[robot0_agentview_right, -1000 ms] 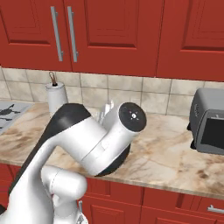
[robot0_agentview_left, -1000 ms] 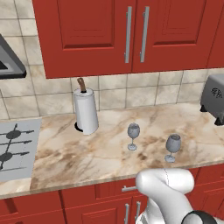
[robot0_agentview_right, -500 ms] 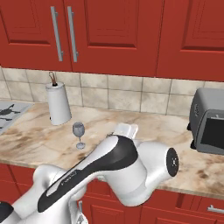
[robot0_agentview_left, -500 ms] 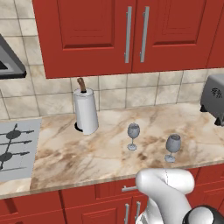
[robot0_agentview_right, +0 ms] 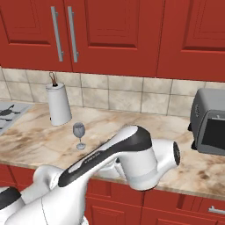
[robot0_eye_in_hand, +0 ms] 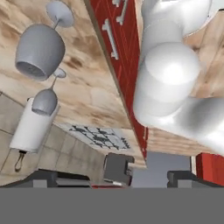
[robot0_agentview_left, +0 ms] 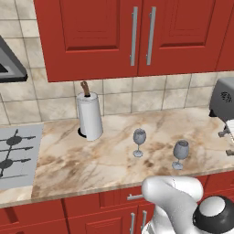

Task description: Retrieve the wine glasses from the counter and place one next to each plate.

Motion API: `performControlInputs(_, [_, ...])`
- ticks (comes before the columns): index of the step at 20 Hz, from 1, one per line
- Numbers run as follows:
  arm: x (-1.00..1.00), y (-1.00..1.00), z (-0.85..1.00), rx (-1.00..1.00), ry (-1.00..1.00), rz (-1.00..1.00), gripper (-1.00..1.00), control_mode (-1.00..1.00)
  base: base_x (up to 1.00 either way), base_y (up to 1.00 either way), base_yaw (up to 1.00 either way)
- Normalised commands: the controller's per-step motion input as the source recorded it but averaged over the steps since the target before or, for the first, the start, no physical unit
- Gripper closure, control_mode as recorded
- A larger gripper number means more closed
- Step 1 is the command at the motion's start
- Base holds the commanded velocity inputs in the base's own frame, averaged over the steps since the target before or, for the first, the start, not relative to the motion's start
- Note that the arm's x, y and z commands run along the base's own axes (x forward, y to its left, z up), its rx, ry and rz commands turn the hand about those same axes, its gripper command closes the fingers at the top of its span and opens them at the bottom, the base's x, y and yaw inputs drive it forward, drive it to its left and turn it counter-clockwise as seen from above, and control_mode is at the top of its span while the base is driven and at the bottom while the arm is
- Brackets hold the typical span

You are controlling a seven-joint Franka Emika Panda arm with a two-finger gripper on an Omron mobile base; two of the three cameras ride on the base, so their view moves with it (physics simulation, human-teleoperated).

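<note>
Both wine glasses [robot0_agentview_left: 139, 141] [robot0_agentview_left: 181, 153] stand upright near the worktop [robot0_agentview_left: 109, 160] front edge, right of the paper towel roll [robot0_agentview_left: 89, 116]. Gripper [robot0_eye_in_hand: 146, 171] released, empty. Approach the nearer bowl level, jaws straddling it.

Two wine glasses stand apart on the counter [robot0_agentview_left: 109, 160]: the left glass [robot0_agentview_left: 139, 142] sits further back, the right glass [robot0_agentview_left: 180, 154] nearer the front edge. A paper towel roll [robot0_agentview_left: 89, 115] stands behind and left of them, by the wall. A hob [robot0_agentview_left: 16, 155] lies at far left, a toaster oven [robot0_agentview_right: 210, 127] at far right.
</note>
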Motion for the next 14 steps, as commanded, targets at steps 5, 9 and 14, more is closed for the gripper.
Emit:
performControlInputs(5, [0.33,0.00,-0.32,0.18,0.15,0.11,-1.00,-1.00,0.00,0.00,0.00])
performControlInputs(9, [0.36,0.00,-0.25,0.12,0.09,0.08,-1.00,-1.00,0.00,0.00,0.00])
performControlInputs(14, [0.23,0.00,-0.10,0.02,0.02,0.05,-1.00,-1.00,0.00,0.00,0.00])
